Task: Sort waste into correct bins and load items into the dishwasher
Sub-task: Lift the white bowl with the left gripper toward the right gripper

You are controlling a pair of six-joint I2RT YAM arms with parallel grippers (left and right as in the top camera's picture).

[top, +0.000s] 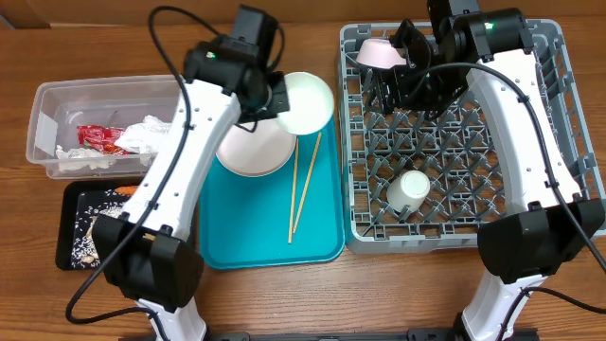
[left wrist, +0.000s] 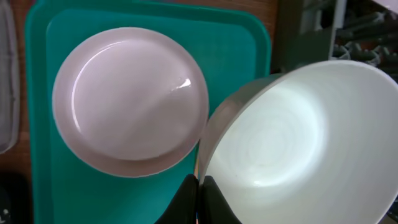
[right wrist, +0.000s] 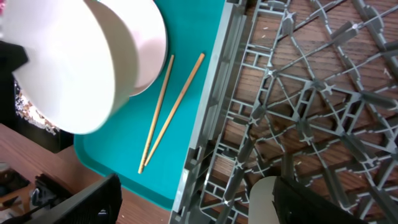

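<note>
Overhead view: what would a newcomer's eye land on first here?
The left arm's fingers pinch the rim of a large white bowl held above the teal tray. To its right, the grey dish rack already carries a small cup and a second bowl.

Overhead camera looks straight down on the whole wooden table (top: pixel 398 294). Both wrist cameras look down from close range, sharing the flat teal plastic tray (left wrist: pixel 236 43) with it.

Brown wooden table (top: pixel 398 294), plank seams and grain visible, bright even lighting overall
</note>
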